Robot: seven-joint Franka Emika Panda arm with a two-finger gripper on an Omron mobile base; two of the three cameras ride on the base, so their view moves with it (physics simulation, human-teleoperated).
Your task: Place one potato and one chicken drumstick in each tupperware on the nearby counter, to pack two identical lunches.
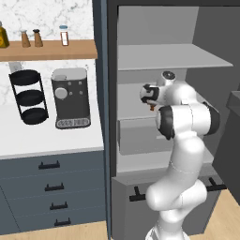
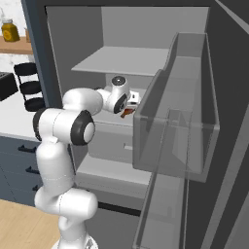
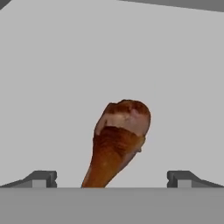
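A reddish-brown chicken drumstick (image 3: 120, 140) lies on a grey fridge shelf (image 3: 52, 87), thick end away from me and narrow end toward the hand. My gripper (image 3: 111, 179) is open, one fingertip (image 3: 43, 178) on each side of the narrow end, touching nothing. From the base, the gripper (image 1: 151, 101) reaches into the open fridge at middle-shelf height, with a bit of the drumstick (image 2: 127, 112) showing just below it. The white counter (image 1: 47, 136) lies to the fridge's left. The potato and the tupperware are out of view.
A coffee machine (image 1: 70, 98) and a black three-tier rack (image 1: 29, 96) stand on the counter, under a wooden shelf (image 1: 47, 49) with bottles. The open fridge door (image 2: 185, 112) with clear bins stands close on the right. A grey drawer (image 1: 140, 136) sits below the shelf.
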